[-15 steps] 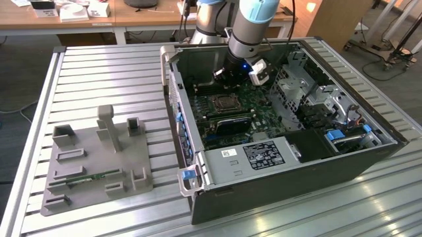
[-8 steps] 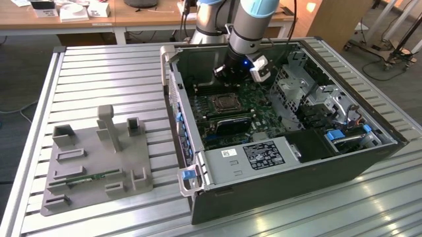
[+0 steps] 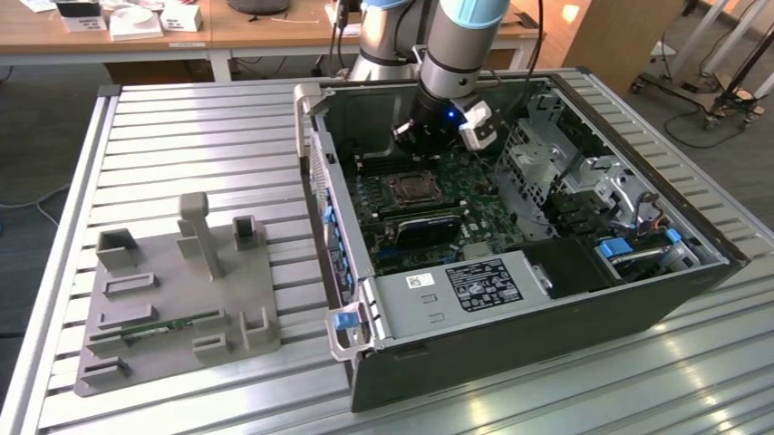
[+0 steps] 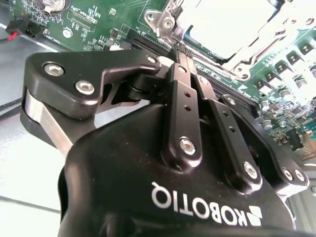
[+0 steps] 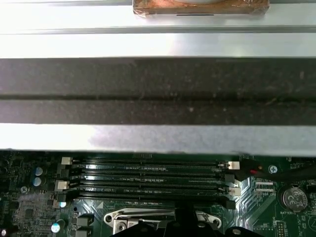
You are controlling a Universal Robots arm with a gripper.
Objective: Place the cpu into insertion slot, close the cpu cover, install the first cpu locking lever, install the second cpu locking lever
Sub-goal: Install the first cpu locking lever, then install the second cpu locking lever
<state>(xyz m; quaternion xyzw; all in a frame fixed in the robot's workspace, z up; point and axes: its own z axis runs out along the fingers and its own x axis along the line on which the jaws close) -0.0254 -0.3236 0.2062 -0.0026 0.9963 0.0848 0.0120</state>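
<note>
The cpu (image 3: 412,188) lies flat in the insertion slot (image 3: 411,203) on the green board inside the open computer case. In the second wrist view its silvery top (image 4: 232,22) shows through the window of the cpu cover (image 4: 165,16), which lies down over it. My gripper (image 3: 426,143) hangs inside the case just beyond the slot's far edge. Its two black fingers stand pressed together, tips (image 4: 183,53) at the socket's rim beside the memory slots. I cannot tell whether a thin lever sits between the tips.
Long black memory slots (image 5: 148,177) run between the socket and the case wall (image 5: 158,89). A drive cage (image 3: 568,172) and a power supply (image 3: 484,283) crowd the case's other side. A grey fixture tray (image 3: 181,299) sits on the slatted table at the exterior view's left.
</note>
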